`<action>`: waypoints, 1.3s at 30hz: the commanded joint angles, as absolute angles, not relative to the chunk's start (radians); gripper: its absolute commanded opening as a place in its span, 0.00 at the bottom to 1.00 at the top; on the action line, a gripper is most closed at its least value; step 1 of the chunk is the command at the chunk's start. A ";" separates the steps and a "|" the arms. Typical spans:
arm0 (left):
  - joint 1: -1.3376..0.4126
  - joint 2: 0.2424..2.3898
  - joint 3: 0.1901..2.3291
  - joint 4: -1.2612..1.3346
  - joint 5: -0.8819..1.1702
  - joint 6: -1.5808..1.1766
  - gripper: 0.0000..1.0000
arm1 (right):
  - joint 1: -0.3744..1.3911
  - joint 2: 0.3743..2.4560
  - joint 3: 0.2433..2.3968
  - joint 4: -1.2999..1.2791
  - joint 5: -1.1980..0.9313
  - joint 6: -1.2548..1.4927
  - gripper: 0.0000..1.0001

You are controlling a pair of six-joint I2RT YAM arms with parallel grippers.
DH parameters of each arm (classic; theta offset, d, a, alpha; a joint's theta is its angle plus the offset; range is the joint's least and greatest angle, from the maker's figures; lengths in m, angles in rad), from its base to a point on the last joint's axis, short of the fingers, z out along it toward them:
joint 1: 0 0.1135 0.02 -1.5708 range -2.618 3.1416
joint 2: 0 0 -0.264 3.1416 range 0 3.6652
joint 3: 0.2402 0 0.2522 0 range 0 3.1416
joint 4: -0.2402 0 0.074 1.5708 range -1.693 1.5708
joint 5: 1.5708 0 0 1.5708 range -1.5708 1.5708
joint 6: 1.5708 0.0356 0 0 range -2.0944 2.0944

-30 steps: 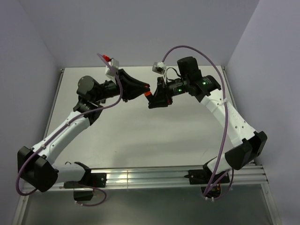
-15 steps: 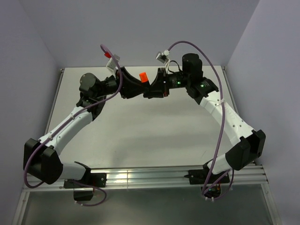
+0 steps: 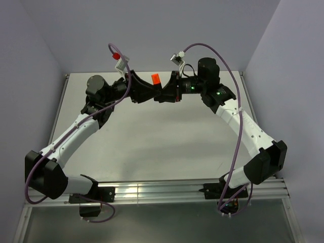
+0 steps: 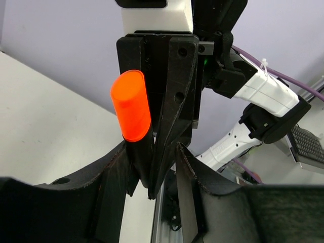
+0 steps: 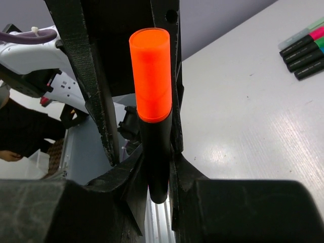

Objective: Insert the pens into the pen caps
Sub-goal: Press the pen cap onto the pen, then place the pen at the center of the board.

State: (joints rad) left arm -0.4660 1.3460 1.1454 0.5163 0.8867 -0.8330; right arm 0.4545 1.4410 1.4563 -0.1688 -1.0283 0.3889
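While both arms meet above the far end of the pale grey counter [image 3: 152, 142], the right hand [image 5: 157, 172] is clamped on a stubby black-barrelled marker pen [image 5: 154, 152], its tip seated inside a bright orange plastic cap [image 5: 151, 76]. The left hand [image 4: 150, 152] stands with jaws parted around that barrel. Beyond, several black markers with pink, green and blue ends [image 5: 304, 50] lie side by side on the counter.

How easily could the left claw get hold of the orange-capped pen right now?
Probably yes. The right claw clamps the orange-capped pen, and the open left claw has a finger either side of its black barrel. Only the right claw's own finger crowds that gap.
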 commanded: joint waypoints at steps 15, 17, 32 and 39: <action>-0.506 1.365 1.071 0.781 1.005 -1.132 0.34 | 0.479 1.393 1.450 0.008 -0.969 0.357 0.00; -0.503 1.367 1.069 0.799 0.997 -1.143 0.32 | 0.480 1.393 1.447 0.008 -0.980 0.360 0.00; -0.469 1.368 1.078 0.741 0.989 -1.117 0.00 | 0.489 1.414 1.453 0.008 -0.962 0.377 0.20; -0.417 1.332 1.095 0.565 1.003 -0.971 0.00 | 0.486 1.410 1.465 -0.080 -0.841 0.330 0.60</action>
State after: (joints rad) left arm -0.4305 1.3716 1.0752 0.6838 0.9283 -1.0626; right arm 0.4854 1.4113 1.4452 -0.1085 -0.9443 0.3687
